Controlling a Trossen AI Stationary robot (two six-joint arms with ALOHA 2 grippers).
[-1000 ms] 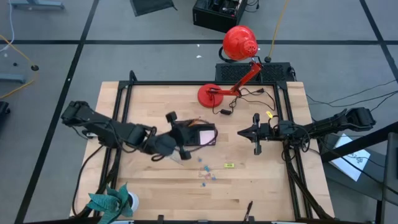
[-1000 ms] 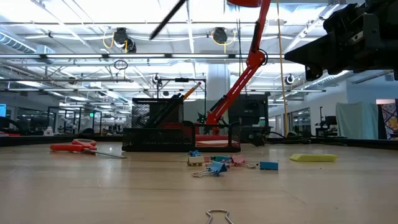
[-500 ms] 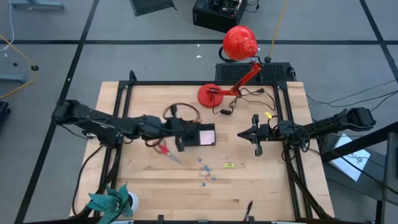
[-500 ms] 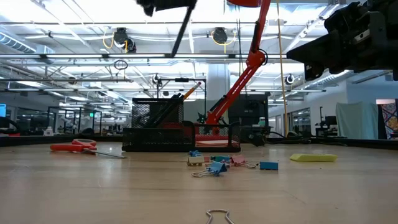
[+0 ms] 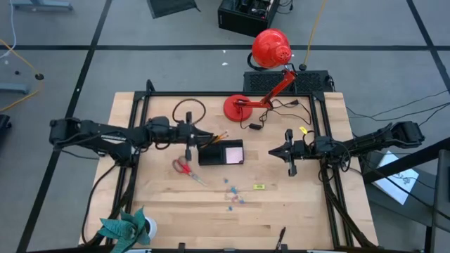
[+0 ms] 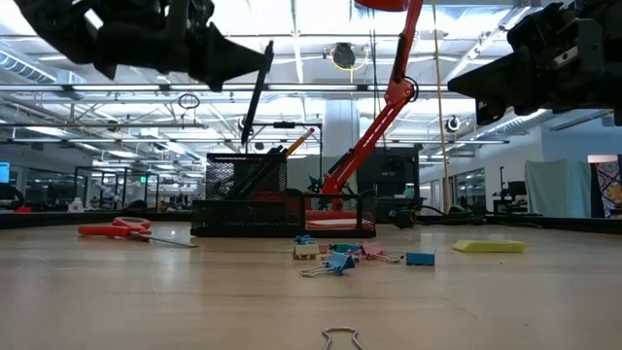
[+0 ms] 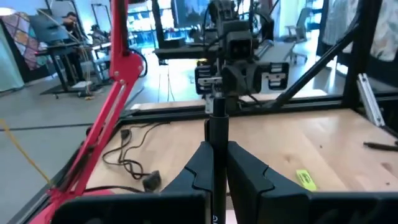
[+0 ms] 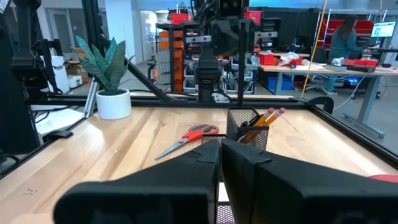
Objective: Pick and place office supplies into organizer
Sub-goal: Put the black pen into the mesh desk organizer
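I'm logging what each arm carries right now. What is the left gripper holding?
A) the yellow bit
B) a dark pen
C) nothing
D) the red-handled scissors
B: in the left wrist view the left gripper is shut on a dark pen standing up between its fingers, while the scissors lie on the table beside the organizer.

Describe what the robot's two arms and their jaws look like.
Both arms are black, slim and jointed, with dark cables running along the links. The left gripper and right gripper each end in two flat, tapered black jaws. A black cable loops off the left arm. A yellow tag shows on the right arm's cable.
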